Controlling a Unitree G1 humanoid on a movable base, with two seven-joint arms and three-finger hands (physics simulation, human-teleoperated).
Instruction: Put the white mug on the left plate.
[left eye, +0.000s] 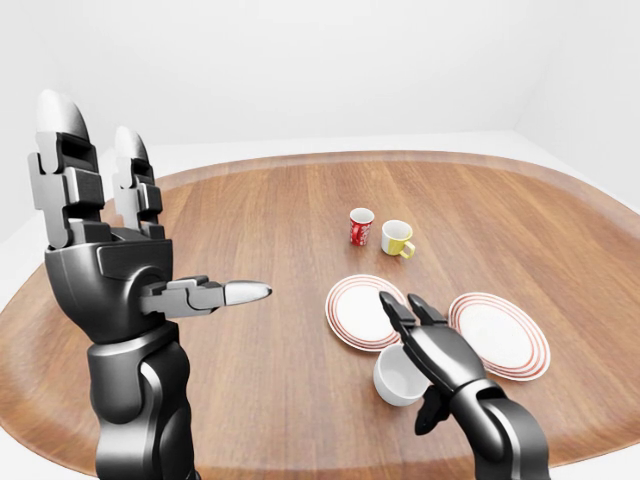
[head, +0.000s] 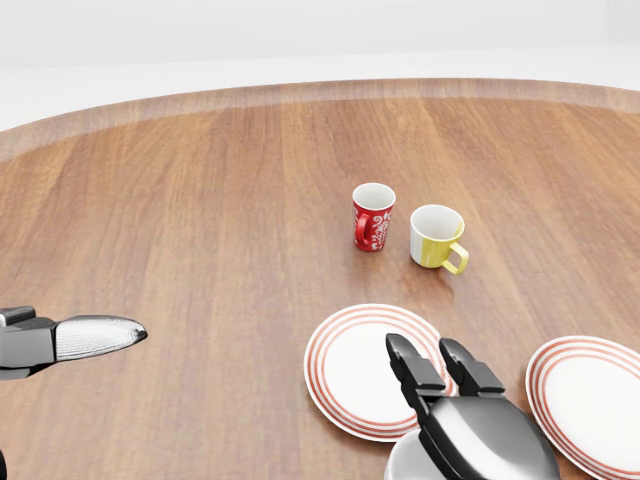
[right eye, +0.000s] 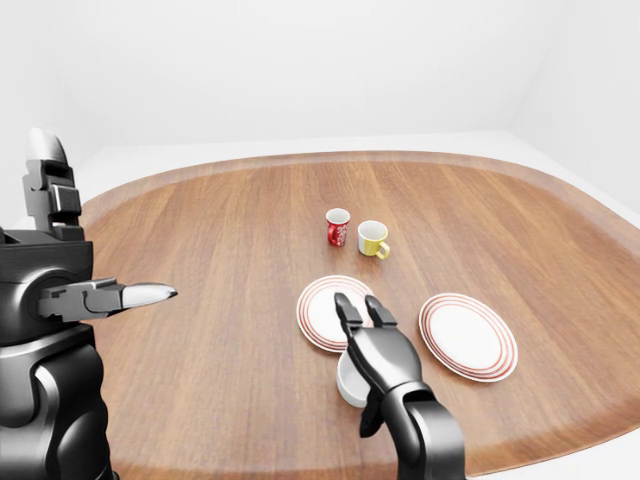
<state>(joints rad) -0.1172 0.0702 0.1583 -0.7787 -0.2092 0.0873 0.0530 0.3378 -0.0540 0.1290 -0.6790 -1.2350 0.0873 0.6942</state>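
Observation:
The white mug (left eye: 396, 380) stands upright on the wood just below the left red-rimmed plate (left eye: 352, 312) in the left-eye view, off the plate. My right hand (left eye: 412, 352) lies over the mug's right side, open. Its fingers (left eye: 400, 312) stretch flat past the rim toward the plate, and its thumb hangs below the mug. Nothing is closed round the mug. In the head view the hand hides most of the mug (head: 402, 462). My left hand (left eye: 150, 205) is raised at the left, open and empty, far from the mug.
A second red-rimmed plate (left eye: 500, 335) lies to the right of the mug. A red patterned mug (left eye: 360, 227) and a yellow-and-white mug (left eye: 397, 238) stand above the plates. The round wooden table (left eye: 250, 230) spreads wide to the left.

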